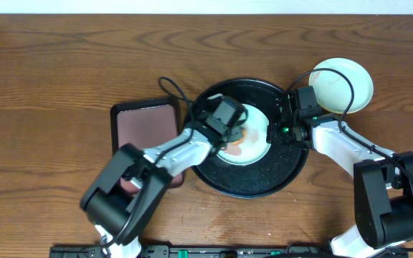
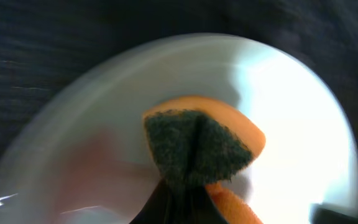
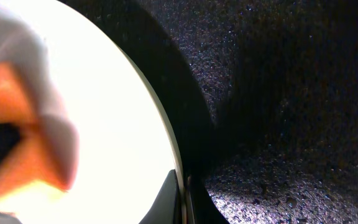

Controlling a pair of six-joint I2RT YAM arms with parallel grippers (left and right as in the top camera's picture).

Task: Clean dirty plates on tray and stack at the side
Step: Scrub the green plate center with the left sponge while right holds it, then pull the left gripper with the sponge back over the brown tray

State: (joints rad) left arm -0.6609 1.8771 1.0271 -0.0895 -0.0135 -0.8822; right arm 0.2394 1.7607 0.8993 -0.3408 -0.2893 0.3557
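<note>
Brown wood-grain table (image 1: 49, 64), evenly lit

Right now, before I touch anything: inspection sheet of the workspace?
Surface: wooden table, no spills seen.
Job's things: mint plate in the black tray, reddish smear on it; second plate on the table, right of the tray.
Clutter: maroon tray left of the black tray.
Pincers: left pincer shut on an orange sponge, on the mint plate; right pincer shut on that plate's right rim.
Cables: black loops by both arms, one crossing the second plate.
Surroundings: pale strip beyond the far edge.
</note>
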